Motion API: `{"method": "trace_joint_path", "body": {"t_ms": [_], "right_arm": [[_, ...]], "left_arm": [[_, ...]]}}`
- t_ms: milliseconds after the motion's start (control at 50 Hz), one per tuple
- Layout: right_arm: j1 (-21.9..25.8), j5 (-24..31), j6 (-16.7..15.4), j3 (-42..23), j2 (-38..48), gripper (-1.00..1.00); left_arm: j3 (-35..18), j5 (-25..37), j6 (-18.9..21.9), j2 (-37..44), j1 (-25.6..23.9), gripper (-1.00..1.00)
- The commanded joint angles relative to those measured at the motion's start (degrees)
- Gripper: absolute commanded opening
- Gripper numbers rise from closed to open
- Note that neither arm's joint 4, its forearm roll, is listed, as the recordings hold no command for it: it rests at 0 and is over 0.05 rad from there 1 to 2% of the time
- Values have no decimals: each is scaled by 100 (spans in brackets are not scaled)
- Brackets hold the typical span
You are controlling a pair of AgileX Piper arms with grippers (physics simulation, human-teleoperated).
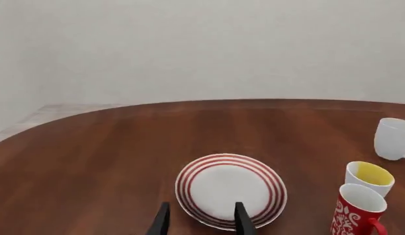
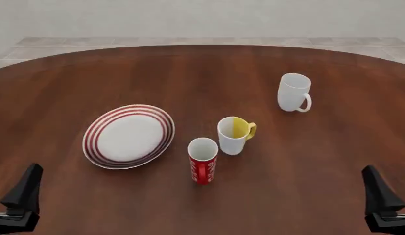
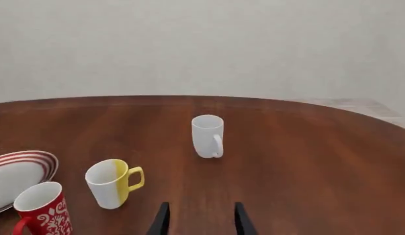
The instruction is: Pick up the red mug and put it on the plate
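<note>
front view: round wooden table (image 2: 91, 73) w/ four items. red mug (image 2: 202, 160) stands upright near the table's middle, handle turned toward the camera, just right of the plate (image 2: 128, 135) and apart from it. white-and-yellow mug (image 2: 233, 134) stands just beside the red mug, behind and to its right; touching or not, cannot tell. plain white mug (image 2: 294, 92) stands well apart, farther back on the right. plate lies flat, nothing on it.

left gripper (image 1: 201, 221) in the left wrist view: two dark fingers (image 1: 161, 221) spread apart, nothing between them, held above the table w/ the near rim of the plate showing behind the gap. red mug sits at the edge of that view, clear of the fingers.

right gripper (image 3: 200, 220) in the right wrist view: fingers likewise spread and empty, bare tabletop between them; plain white mug lies ahead, red mug and plate off to one side.

in the front view both grippers sit at the near corners, left (image 2: 22, 188) and right (image 2: 378, 188), well apart from all items
</note>
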Motion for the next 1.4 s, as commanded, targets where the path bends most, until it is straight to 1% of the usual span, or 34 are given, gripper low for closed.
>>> {"method": "trace_joint_path", "body": {"t_ms": [20,120,160,460,560,600,660,700,720,760,780,800,820,860,880,900,940,960,980,1000,1020,1060,1080,1120,1140,1180,1200,1220,1260,1280,1320,1360,1380,1400], "right_arm": [[-24,19,-54,-6,-3,100],[-11,23,-92,-7,-16,100],[-1,24,-98,-5,-17,100],[6,-1,-77,4,-19,100],[24,11,-110,4,-17,100],[44,19,-121,3,-16,100],[74,22,-138,2,-15,100],[89,27,-154,2,-15,100],[89,27,-154,2,-15,100],[82,41,-158,3,-14,100],[83,43,-160,4,-14,100],[83,44,-161,3,-14,100],[84,50,-162,4,-13,100],[85,53,-148,4,-13,100],[82,56,-144,4,-13,100],[81,56,-145,4,-13,100],[82,60,-143,4,-12,100],[81,61,-144,4,-10,100],[79,64,-140,4,-9,100],[75,67,-136,4,-8,100],[73,68,-130,5,-7,100],[69,62,-126,4,-9,100],[68,61,-123,4,-9,100],[66,59,-118,4,-7,100],[69,61,-107,4,-5,100],[75,60,-102,4,-2,100],[76,58,-101,4,-3,100],[71,56,-94,4,-5,100],[59,55,-82,4,-4,100],[55,53,-80,4,-4,100],[54,53,-74,4,-5,100],[50,56,-64,4,-7,100],[49,58,-63,4,-7,100],[57,55,-65,4,-7,100]], "left_arm": [[-71,226,-41,-83,193,100],[-65,317,-136,-85,147,100],[-81,303,-51,-87,130,100],[1,267,96,-86,-21,100],[-174,426,131,-66,-27,100],[-262,533,43,-55,-79,100],[-496,783,241,-34,-61,100],[-738,1004,184,26,-175,100],[-740,1008,184,24,-175,100],[-1074,1250,169,87,-350,100],[-1119,1191,365,356,-372,100],[-1208,1212,427,476,-456,100],[-1321,1287,313,477,-605,100],[-1501,1411,219,543,-637,100],[-1590,1419,133,766,-691,100],[-1638,1432,163,819,-750,100],[-1828,1530,-5,993,-850,100],[-1709,1483,-51,965,-883,100],[-1676,1435,-194,1184,-960,100],[-1745,1482,-363,1205,-1016,100],[-1846,1569,-387,1184,-1110,100],[-2142,1787,-199,1195,-1298,100],[-2262,1857,-326,1224,-1424,100],[-2471,2051,-592,1308,-1228,100],[-2680,2078,-789,1670,-1636,100],[-2802,2076,-935,2124,-1968,100],[-2864,2101,-1012,2191,-2029,100],[-2972,2169,-992,2379,-2087,100],[-3097,2204,-1102,2584,-2297,100],[-3201,2258,-1063,2705,-2382,100],[-3305,2297,-1225,2886,-2511,100],[-3475,2368,-1105,2956,-2519,100],[-3537,2363,-1142,3062,-2632,100],[-3651,2361,-1032,3269,-2864,100]]}}
